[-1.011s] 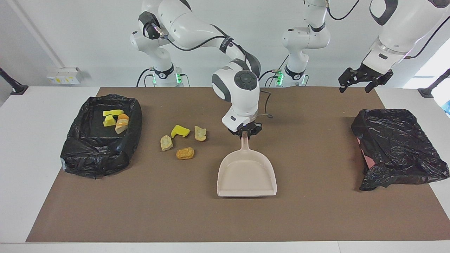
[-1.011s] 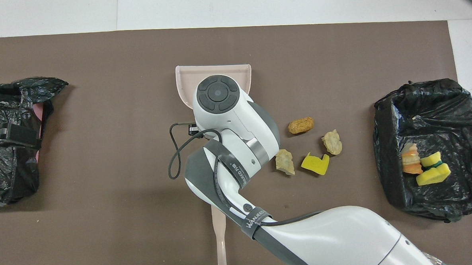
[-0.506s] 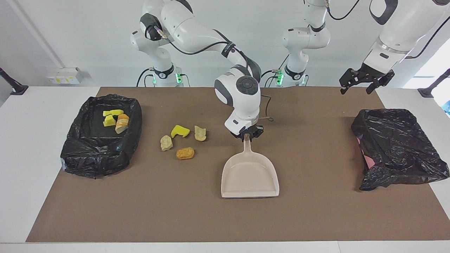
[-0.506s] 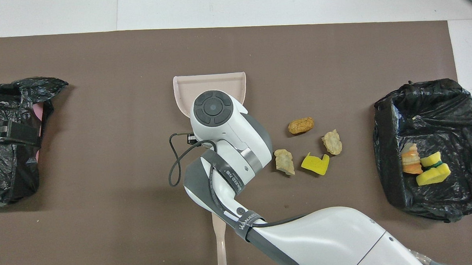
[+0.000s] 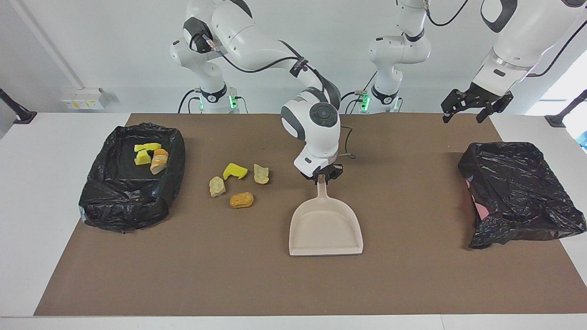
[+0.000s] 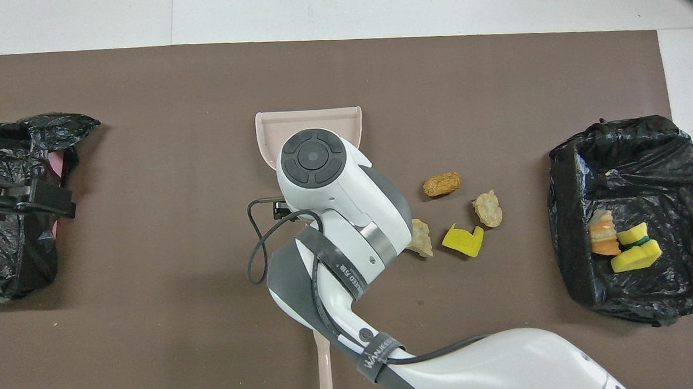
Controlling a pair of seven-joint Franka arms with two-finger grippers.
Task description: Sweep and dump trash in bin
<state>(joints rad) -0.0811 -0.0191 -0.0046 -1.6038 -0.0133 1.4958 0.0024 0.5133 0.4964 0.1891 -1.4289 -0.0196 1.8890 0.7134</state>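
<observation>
Facing view: right gripper (image 5: 323, 176) sits at the dustpan (image 5: 325, 231) handle mid-table, can't tell if it's pinching. Left gripper (image 5: 472, 106) spread, waiting over the bag (image 5: 518, 192).

Overhead: 3 trash bits in bin (image 6: 569, 208), 4 chunks (image 6: 462, 241) left on mat. Roughly halfway imo.

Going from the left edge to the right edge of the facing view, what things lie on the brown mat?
Open bin with trash in it → four loose foam chunks → dustpan → crumpled black bag.

White arms (image 5: 257, 34), grey joints, black cables, green base lights.
</observation>
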